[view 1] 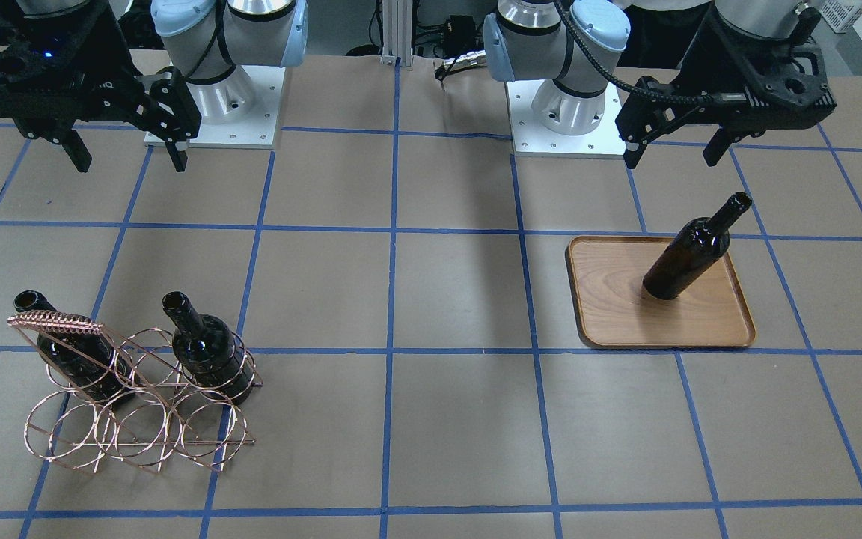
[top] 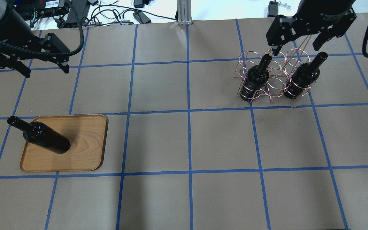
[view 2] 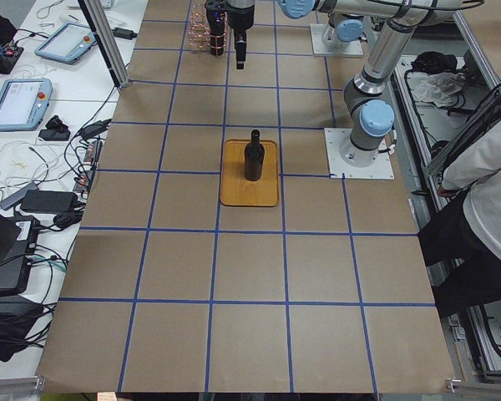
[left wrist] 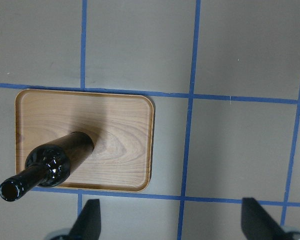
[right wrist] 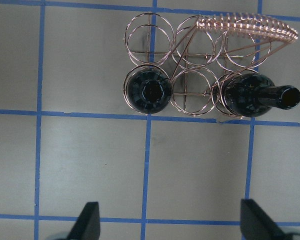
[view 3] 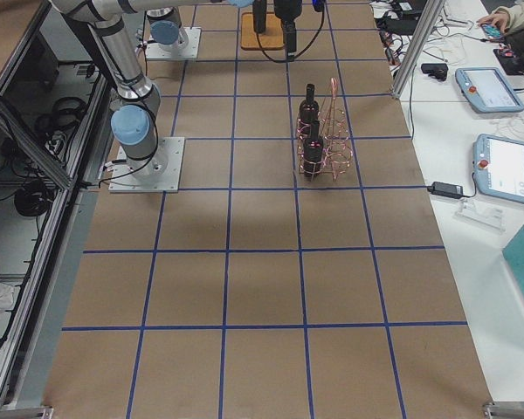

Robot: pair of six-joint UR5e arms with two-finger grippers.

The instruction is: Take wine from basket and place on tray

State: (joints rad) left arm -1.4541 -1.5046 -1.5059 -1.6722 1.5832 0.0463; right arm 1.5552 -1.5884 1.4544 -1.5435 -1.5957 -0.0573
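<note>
One wine bottle (view 1: pixel 689 254) stands upright on the wooden tray (view 1: pixel 708 322), also in the overhead view (top: pixel 46 138) and the left wrist view (left wrist: pixel 60 160). Two more bottles (view 1: pixel 206 348) (view 1: pixel 75 359) stand in rings of the copper wire basket (view 1: pixel 53 323), also in the right wrist view (right wrist: pixel 146 92) (right wrist: pixel 250 97). My left gripper (view 1: pixel 670 159) is open and empty, high above the table beside the tray (left wrist: pixel 125 120). My right gripper (top: pixel 295 50) is open and empty, high above the table just beyond the basket (right wrist: pixel 247 25).
The table is brown paper with a blue tape grid. The two arm bases (view 1: pixel 214 105) (view 1: pixel 569 112) stand at the robot's edge. Benches with tablets (view 2: pixel 21 100) and cables run along the far side. A person (view 2: pixel 484 192) stands by the robot.
</note>
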